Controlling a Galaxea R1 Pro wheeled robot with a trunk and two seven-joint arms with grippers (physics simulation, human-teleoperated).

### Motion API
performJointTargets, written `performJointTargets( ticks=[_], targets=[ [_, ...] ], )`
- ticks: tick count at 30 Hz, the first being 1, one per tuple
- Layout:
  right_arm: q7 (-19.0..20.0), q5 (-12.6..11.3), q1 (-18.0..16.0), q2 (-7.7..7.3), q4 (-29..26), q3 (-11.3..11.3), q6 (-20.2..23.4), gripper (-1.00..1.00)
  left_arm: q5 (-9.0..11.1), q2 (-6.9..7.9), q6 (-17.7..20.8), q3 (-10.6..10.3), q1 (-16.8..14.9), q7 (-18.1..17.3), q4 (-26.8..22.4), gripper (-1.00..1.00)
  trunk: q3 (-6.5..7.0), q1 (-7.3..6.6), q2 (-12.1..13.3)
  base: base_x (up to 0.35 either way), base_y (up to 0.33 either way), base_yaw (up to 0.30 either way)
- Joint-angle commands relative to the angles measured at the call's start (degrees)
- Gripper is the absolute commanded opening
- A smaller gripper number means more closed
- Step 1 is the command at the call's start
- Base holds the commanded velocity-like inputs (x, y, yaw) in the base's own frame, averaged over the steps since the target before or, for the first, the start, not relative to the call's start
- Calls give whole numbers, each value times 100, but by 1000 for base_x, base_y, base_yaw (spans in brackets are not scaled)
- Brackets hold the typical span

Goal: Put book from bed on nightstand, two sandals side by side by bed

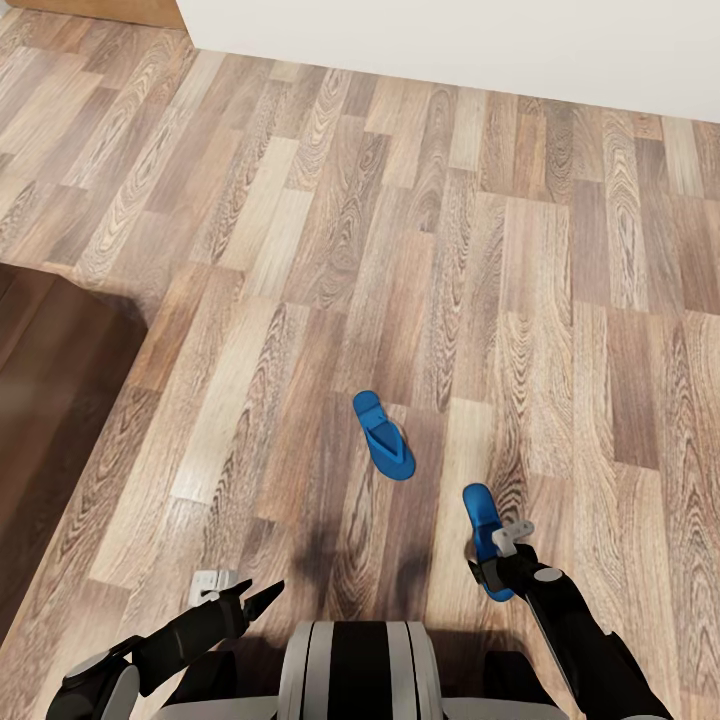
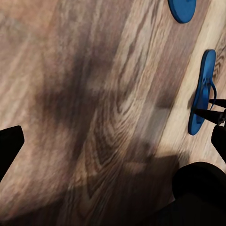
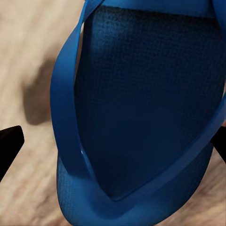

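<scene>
Right hand [image 1: 497, 562] is hovering w/ fingers spread wide over near blue sandal [image 1: 483, 532] on wood-plank floor [image 1: 300, 250]; other sandal [image 1: 383, 436] is lying apart ahead. Left hand [image 1: 262, 596] is hanging open.

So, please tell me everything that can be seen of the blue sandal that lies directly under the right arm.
The nearer sandal is a bright blue flat flip-flop with a finely textured sole and thin glossy blue straps that meet in a V at the toe. It lies sole-down on the wood-plank floor, apart from the other sandal. The right end effector hangs over it, fingers spread to either side of the straps; whether they touch it cannot be told.
</scene>
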Motion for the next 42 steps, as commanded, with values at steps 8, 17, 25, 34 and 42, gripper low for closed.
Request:
performJointTargets(
  ticks=[8,17,25,34,42],
  targets=[
    [50,61,-1,1,-17,-11,19,-100,35,1,42,4,-2,-8,-1,100,-3,-1,-1,0,0,0],
    [50,61,-1,2,-59,-11,15,-100,35,-3,42,5,-2,-8,-1,100,-3,-1,-1,0,0,0],
    [47,61,-1,2,-61,-11,14,-100,35,0,49,4,-2,-8,-1,100,108,-14,6,0,0,0],
    [45,61,-1,2,-61,-12,15,-100,35,1,50,4,-2,-8,-1,100,307,-37,18,0,0,0],
    [43,61,-1,2,-61,-15,11,-100,35,1,50,4,-2,-8,-1,100,485,-57,28,0,0,0]
  ],
)
